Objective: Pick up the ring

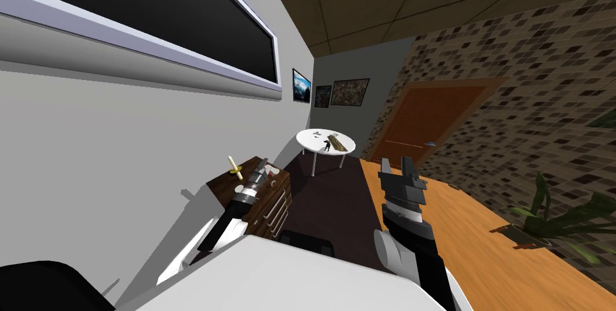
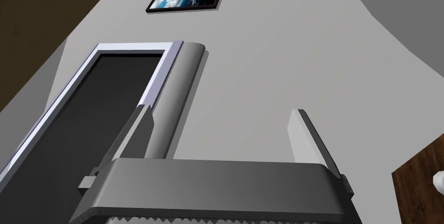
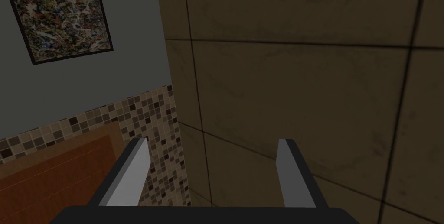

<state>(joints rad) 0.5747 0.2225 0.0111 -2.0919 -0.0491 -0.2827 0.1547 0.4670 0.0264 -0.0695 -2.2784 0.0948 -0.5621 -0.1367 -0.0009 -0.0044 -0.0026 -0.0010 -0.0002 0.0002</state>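
Standing close by the left gripper (image 1: 260, 170) (image 2: 221, 109) is a dark wooden dresser (image 1: 271, 211); well ahead of both grippers sits a white round tabletop (image 1: 310, 139). The left gripper's fingers are spread wide. The right gripper (image 1: 397, 166) (image 3: 212, 141), raised well apart from it, gapes just as wide. A yellow candle (image 1: 233, 166) stands just beside the left gripper. Small things (image 1: 329, 142) lie on the tabletop; which is the ring I cannot tell.

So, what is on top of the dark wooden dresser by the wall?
A pale yellow candle stands on the dresser. My left gripper, open, hangs over the top and hides part of it, so what lies under it cannot be seen.
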